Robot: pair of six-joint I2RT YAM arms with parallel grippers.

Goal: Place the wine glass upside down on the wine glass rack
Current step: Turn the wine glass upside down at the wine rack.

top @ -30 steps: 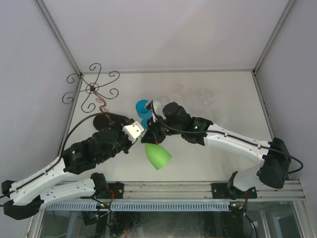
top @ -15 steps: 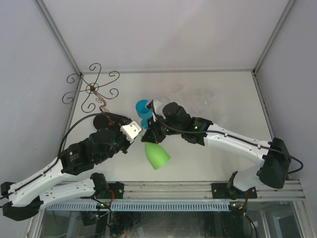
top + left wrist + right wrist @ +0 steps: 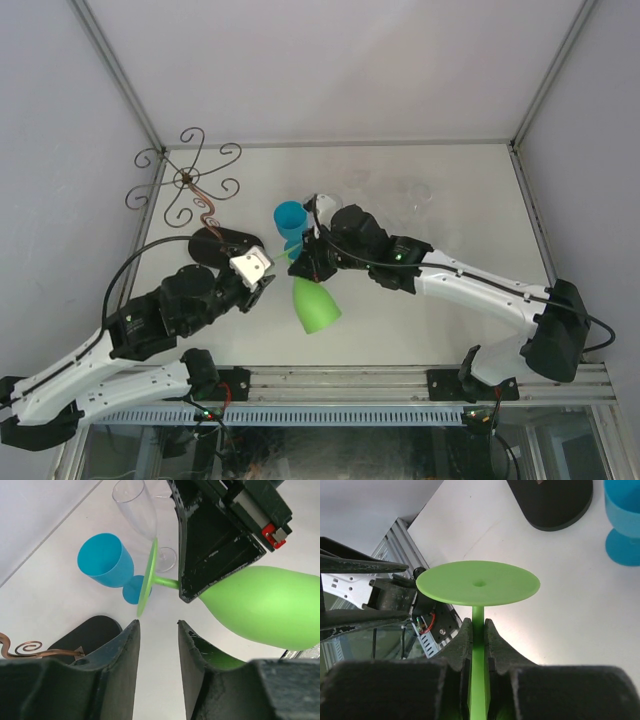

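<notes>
Within the right gripper (image 3: 477, 629) sits the wine glass (image 3: 477, 582) stem.

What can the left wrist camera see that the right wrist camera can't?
Only the left wrist camera shows the clear glass, the green wine glass's bowl and a coppery curl of the wine glass rack. Only the right wrist camera shows the metal rail at the table's edge. Both show the right gripper shut on the green stem, the round green foot, the blue glass and the rack's black base.
</notes>
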